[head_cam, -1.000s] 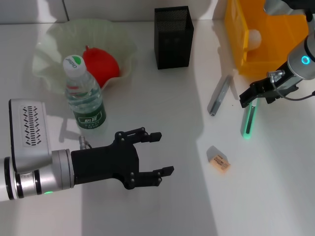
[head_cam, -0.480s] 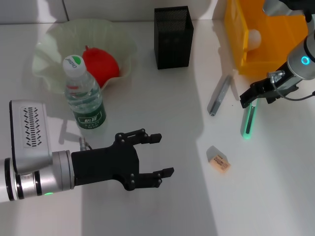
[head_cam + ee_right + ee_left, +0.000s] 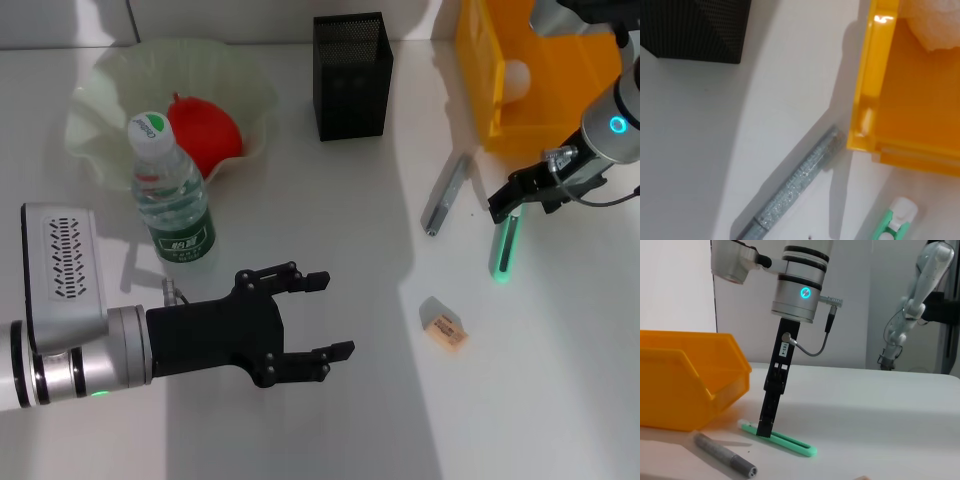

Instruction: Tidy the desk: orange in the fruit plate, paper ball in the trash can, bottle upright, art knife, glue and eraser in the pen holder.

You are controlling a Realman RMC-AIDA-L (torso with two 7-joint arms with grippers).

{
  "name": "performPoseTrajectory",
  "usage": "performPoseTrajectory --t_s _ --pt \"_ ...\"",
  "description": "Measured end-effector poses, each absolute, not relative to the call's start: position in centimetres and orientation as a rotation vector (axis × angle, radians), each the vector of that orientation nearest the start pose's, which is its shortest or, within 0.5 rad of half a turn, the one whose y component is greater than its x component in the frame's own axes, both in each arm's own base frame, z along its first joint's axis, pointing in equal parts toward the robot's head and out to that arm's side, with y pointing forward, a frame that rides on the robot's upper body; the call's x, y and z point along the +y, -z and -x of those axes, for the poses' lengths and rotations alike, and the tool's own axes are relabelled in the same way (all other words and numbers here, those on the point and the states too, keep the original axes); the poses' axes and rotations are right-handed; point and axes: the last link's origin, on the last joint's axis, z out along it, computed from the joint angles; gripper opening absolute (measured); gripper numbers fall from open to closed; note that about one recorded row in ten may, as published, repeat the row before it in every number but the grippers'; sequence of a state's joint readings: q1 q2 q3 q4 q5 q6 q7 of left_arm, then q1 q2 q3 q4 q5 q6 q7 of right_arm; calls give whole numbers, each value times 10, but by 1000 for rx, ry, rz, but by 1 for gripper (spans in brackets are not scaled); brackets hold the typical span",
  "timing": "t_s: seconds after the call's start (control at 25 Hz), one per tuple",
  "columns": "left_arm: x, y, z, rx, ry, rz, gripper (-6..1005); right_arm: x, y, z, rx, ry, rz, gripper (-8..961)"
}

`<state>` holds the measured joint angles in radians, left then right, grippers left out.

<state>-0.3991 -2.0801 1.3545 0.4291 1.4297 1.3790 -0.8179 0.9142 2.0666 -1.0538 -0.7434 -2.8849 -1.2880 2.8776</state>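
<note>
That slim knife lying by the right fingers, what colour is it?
Mint green with a white end, clearest in the left wrist view: the slim plastic art knife.

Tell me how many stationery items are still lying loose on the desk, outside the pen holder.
3: the grey glue stick beside the yellow bin, the green art knife under the right gripper, and the eraser nearer the front edge. The pen holder may hide others.

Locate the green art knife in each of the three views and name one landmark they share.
Head view: green art knife lies on the table, its far end under the right gripper.
Left wrist view: it lies flat, low in the frame, under that gripper.
Right wrist view: only one end shows, at the picture's edge.
Shared landmark: the yellow bin.
</note>
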Motion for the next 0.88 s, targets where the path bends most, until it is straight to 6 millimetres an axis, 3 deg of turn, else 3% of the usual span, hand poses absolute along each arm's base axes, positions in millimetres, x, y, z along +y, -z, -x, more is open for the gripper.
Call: performPoseTrajectory --t_s 0.2,0.68,0.88 --pt "269 83 267 -179 742 2815 800 418 12 -223 1484 492 2104 718" --pt "267 84 270 -197 733 2814 800 419 11 -224 1478 500 2100 440" --pt "266 86 271 -194 726 2819 800 418 12 -225 1485 507 2100 438"
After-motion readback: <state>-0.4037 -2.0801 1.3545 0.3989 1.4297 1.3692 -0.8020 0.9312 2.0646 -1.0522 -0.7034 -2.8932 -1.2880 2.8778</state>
